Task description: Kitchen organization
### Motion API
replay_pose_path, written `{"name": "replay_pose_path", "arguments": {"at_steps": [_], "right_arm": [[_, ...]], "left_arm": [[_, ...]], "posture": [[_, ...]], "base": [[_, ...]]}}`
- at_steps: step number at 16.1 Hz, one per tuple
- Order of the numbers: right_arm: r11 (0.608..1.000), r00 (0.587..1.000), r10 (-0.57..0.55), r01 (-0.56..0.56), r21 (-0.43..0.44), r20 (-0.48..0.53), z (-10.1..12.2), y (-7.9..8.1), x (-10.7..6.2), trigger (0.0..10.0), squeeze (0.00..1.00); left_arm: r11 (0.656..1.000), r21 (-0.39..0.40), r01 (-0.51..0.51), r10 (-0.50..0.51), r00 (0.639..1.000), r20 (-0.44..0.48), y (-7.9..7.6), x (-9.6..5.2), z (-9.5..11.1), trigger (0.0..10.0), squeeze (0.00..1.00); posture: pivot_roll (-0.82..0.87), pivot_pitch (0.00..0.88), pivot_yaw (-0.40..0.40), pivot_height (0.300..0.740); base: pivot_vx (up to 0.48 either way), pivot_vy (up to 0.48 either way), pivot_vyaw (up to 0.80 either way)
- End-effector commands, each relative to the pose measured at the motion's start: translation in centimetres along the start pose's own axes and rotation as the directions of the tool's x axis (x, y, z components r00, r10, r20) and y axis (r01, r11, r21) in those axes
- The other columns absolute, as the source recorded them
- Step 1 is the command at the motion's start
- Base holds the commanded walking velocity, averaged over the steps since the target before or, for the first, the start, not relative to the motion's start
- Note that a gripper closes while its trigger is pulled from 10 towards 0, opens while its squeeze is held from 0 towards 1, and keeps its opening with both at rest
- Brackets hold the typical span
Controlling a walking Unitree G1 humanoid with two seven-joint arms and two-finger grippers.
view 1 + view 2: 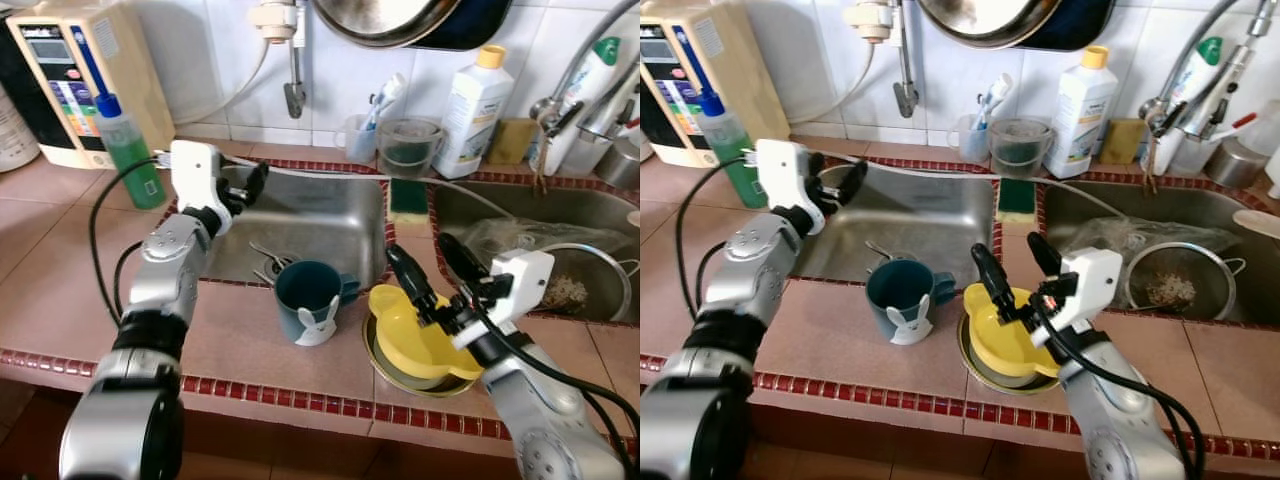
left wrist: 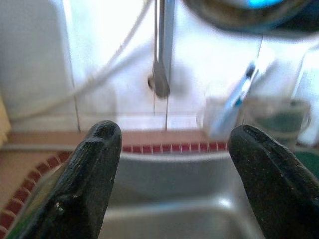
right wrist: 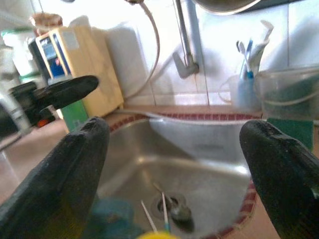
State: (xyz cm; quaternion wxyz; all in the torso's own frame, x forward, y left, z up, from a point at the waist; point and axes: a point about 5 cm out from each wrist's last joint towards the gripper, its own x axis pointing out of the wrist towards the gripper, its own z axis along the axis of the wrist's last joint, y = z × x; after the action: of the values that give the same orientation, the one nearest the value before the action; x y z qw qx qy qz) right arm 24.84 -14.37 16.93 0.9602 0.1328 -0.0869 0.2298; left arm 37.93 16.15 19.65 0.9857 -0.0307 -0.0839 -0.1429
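When we look down from the head, we see our right gripper [image 1: 425,270] above the yellow bowl [image 1: 415,345]. Its two black fingers are spread wide, and they hold nothing. The left finger tip is well clear of the bowl's far rim. The yellow bowl sits on a round metal dish [image 1: 395,375] on the near counter [image 1: 235,345], between the two sinks. Just left of it stands the teal cup [image 1: 308,302] with a white bunny on its side. Our left gripper [image 1: 250,185] is raised over the far left edge of the left sink [image 1: 320,225], near a green bottle [image 1: 130,150]. A green sponge [image 1: 408,197] lies on the ledge between the sinks, and a metal strainer [image 1: 585,280] sits in the right sink.

From our left wrist, the fingers [image 2: 92,179] stand well apart with nothing between them, and the picture is blurry.

From our right wrist, both fingers [image 3: 60,174] are also far apart, with spoons [image 3: 167,211] down by the drain.
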Motion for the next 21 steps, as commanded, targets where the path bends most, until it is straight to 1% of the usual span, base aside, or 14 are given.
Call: {"name": "replay_pose_path", "arguments": {"at_steps": [1,2,4,5,7,8,9,11,12,13,15,17,19,21], "right_arm": [[1.0,1.0,-0.01,0.01,-0.017,0.01,0.1,0.0,0.3,10.0,0.0],[0.998,0.998,-0.055,0.056,-0.042,0.037,0.2,-0.4,0.8,10.0,0.0],[0.989,0.99,-0.119,0.125,-0.074,0.074,0.5,-1.2,1.2,10.0,0.0],[0.975,0.98,-0.171,0.183,-0.125,0.099,0.8,-2.0,1.5,10.0,0.0],[0.948,0.965,-0.237,0.255,-0.19,0.117,1.0,-3.1,1.5,10.0,0.0],[0.937,0.959,-0.259,0.279,-0.211,0.117,0.9,-3.5,1.6,10.0,0.0],[0.919,0.955,-0.281,0.296,-0.261,0.097,0.4,-3.9,1.7,10.0,0.0],[0.912,0.95,-0.296,0.312,-0.267,0.099,0.1,-4.1,1.8,10.0,0.0],[0.915,0.95,-0.292,0.31,-0.26,0.105,0.0,-4.0,2.0,10.0,0.0],[0.918,0.953,-0.283,0.301,-0.259,0.107,0.0,-3.9,2.3,10.0,0.0],[0.92,0.956,-0.274,0.293,-0.262,0.108,-0.1,-3.9,2.6,10.0,0.0],[0.92,0.957,-0.267,0.287,-0.266,0.109,-0.1,-4.0,2.8,10.0,0.0],[0.922,0.96,-0.257,0.278,-0.27,0.109,-0.2,-4.0,3.0,10.0,0.0],[0.924,0.963,-0.249,0.269,-0.272,0.105,-0.4,-3.9,3.1,10.0,0.0]], "left_arm": [[1.0,-0.005,-0.006,0.006,0.999,0.031,-0.1,-0.2,0.8,10.0,0.0],[1.0,0.016,-0.016,0.015,0.998,0.062,-0.3,-1.0,1.1,10.0,0.0],[0.999,0.031,-0.024,0.022,0.997,0.079,-0.6,-2.2,1.0,10.0,0.0],[0.999,0.028,-0.03,0.028,0.997,0.077,-0.9,-3.1,0.8,10.0,0.0],[0.997,0.064,-0.039,0.034,0.996,0.084,-1.0,-4.5,0.7,10.0,0.0],[0.996,0.064,-0.054,0.049,0.996,0.075,-0.9,-5.0,0.5,10.0,0.0],[0.996,0.062,-0.058,0.054,0.996,0.068,-0.8,-5.7,0.2,10.0,0.0],[0.997,0.048,-0.065,0.062,0.996,0.07,-0.8,-6.2,0.1,10.0,0.0],[0.997,0.028,-0.078,0.076,0.994,0.077,-0.8,-6.9,-0.1,10.0,0.0],[0.995,0.05,-0.085,0.08,0.994,0.08,-0.7,-7.2,-0.1,10.0,0.0],[0.993,0.058,-0.098,0.093,0.992,0.083,-0.4,-7.4,-0.1,10.0,0.0],[0.991,0.087,-0.103,0.095,0.991,0.089,-0.2,-7.5,0.1,10.0,0.0],[0.991,0.081,-0.107,0.099,0.991,0.094,0.0,-7.7,0.2,10.0,0.0],[0.991,0.07,-0.11,0.103,0.99,0.094,-0.1,-7.8,0.2,10.0,0.0]], "posture": [[-0.12,0.0,0.03,0.74],[-0.12,0.0,0.029,0.74],[-0.11,0.0,0.026,0.74],[-0.11,0.0,0.022,0.74],[-0.1,0.0,0.014,0.74],[-0.1,0.0,0.013,0.74],[-0.09,0.0,0.005,0.74],[-0.09,0.0,-0.002,0.74],[-0.08,0.0,-0.008,0.74],[-0.08,0.0,-0.015,0.74],[-0.07,0.0,-0.022,0.74],[-0.06,0.0,-0.029,0.74],[-0.06,0.0,-0.034,0.74],[-0.05,0.0,-0.037,0.74]], "base": [[0.0,0.0,0.0],[0.0,0.0,0.0],[0.0,0.0,0.0],[0.0,0.0,0.0],[0.0,0.0,0.0],[0.0,0.0,0.0],[0.0,0.0,0.0],[0.0,0.0,0.0],[0.0,0.0,0.0],[0.0,0.0,0.0],[0.0,0.0,0.0],[0.0,0.0,0.0],[0.0,0.0,0.0],[0.0,-0.369,0.0]]}}
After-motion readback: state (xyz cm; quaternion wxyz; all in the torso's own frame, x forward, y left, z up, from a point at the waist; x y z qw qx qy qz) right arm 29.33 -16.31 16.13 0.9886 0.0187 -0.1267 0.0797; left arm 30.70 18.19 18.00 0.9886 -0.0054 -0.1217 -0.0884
